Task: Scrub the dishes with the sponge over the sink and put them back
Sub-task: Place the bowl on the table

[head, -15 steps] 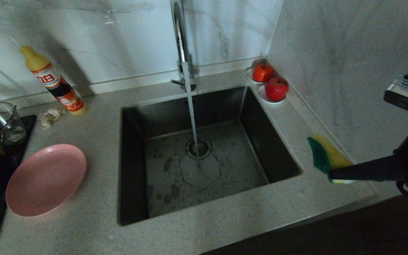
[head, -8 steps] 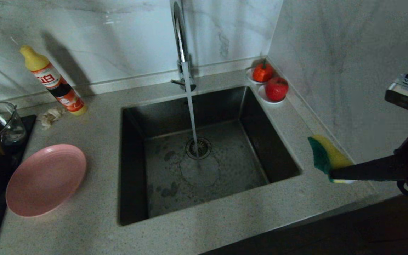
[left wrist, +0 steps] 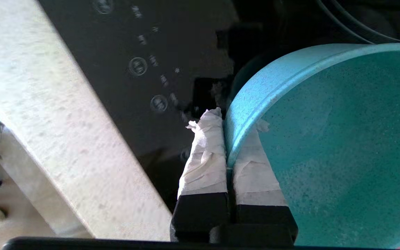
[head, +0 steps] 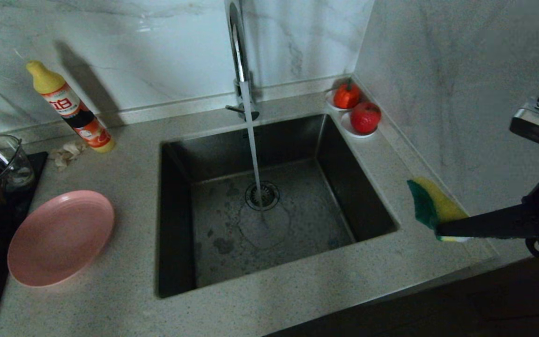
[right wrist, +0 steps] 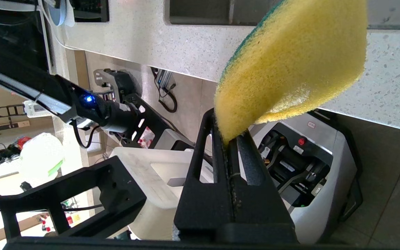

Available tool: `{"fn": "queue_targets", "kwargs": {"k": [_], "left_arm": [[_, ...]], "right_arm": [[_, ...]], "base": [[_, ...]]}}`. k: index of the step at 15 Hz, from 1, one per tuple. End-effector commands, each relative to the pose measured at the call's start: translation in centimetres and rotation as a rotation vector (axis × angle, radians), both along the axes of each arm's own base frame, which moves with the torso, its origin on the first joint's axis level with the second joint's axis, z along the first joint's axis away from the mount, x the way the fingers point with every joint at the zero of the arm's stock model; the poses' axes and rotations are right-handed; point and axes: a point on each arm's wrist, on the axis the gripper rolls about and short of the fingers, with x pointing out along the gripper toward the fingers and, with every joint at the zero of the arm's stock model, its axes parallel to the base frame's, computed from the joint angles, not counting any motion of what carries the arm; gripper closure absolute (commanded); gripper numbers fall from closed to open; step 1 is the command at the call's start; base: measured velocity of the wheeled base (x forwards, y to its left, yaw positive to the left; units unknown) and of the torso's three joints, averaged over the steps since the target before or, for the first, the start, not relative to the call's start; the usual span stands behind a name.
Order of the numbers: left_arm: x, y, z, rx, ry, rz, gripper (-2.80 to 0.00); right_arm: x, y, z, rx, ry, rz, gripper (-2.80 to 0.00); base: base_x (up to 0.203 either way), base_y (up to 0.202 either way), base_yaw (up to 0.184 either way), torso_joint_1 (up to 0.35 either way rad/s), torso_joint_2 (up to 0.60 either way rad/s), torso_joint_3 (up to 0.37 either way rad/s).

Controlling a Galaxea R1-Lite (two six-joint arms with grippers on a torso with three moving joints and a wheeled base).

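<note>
Lowered toward the worktop's left edge since a second ago, the bowl is pinched at its rim by the left tool, while the sponge is clamped ready in the right tool near the right edge beside the sink.

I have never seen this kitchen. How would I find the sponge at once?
Start at the dark steel sink with water running from the tap. Go to the counter strip on its right, by the marble side wall: the sponge hangs there, pinched in the right tool. It alone is soft and yellow with a dark green face; the two red fruits further back are round.
</note>
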Motion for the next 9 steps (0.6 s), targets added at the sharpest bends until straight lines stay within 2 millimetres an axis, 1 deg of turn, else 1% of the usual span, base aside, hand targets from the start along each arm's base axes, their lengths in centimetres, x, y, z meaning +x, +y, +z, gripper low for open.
{"fn": "queue_targets", "kwargs": {"k": [1, 3, 6, 9], "left_arm": [[0.7, 1.2, -1.4, -0.012, 0.0, 0.011, 0.0], [1.0, 2.1, -1.3, 0.023, -0.048, 0.045, 0.0], [1.0, 3.5, -0.9, 0.036, -0.075, 0.065, 0.0], [0.9, 4.2, -1.5, 0.028, -0.07, 0.078, 0.0]], "right_arm": [[0.1, 0.0, -0.1, 0.0, 0.009, 0.003, 0.0], [0.2, 0.1, -0.2, -0.002, 0.012, 0.003, 0.0], [0.3, 0.2, -0.3, -0.005, 0.019, 0.003, 0.0], [0.3, 0.2, -0.3, -0.004, 0.018, 0.003, 0.0]], "base": [[0.0, 0.0, 0.0, 0.0, 0.0, 0.0], [0.0, 0.0, 0.0, 0.0, 0.0, 0.0], [0.0, 0.0, 0.0, 0.0, 0.0, 0.0], [0.0, 0.0, 0.0, 0.0, 0.0, 0.0]]}}
